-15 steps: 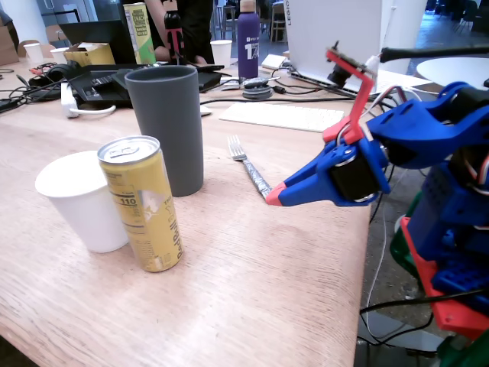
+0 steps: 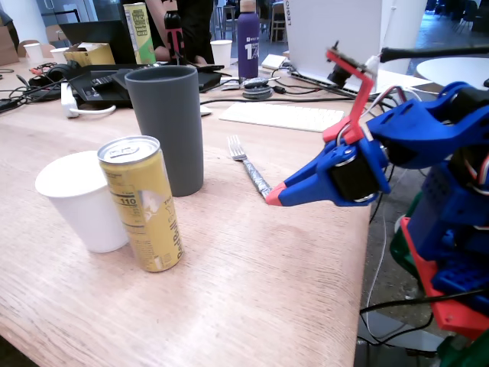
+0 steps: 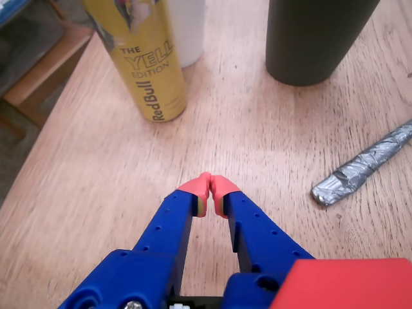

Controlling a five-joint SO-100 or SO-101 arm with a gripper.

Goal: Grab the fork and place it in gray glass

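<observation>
Blue claw (image 2: 272, 196) with red tips hangs just above the wooden desk (image 2: 252, 283) in the fixed view, its two fingers pressed together with nothing between them, pointing left toward the drinks. The fork (image 2: 249, 166) lies flat on the desk with its tines away from the camera and its foil-wrapped handle end just beside the claw tips. The gray glass (image 2: 166, 127) stands upright left of the fork, near it but apart. In front of the glass stand a yellow can (image 2: 142, 202) and, to its left, a white paper cup (image 2: 80, 200), the two close together. Only this view takes in the far end of the desk: a white keyboard (image 2: 281, 115), a purple bottle (image 2: 247, 40), a laptop (image 2: 336, 34) and cables.

From the wrist view the claw (image 3: 210, 185) rises from the bottom edge, red tips touching over bare wood. Of the fork (image 3: 364, 167) only the crinkled silver handle shows, lying at the right and clearly off to the side of the tips, not between them; the tines are out of frame. The gray glass (image 3: 315, 35) appears as a dark base at top right, the yellow can (image 3: 147, 58) at top left with its label readable, and a sliver of the white paper cup (image 3: 188, 29) behind it. The desk (image 3: 84, 174) edge runs down the left side here.
</observation>
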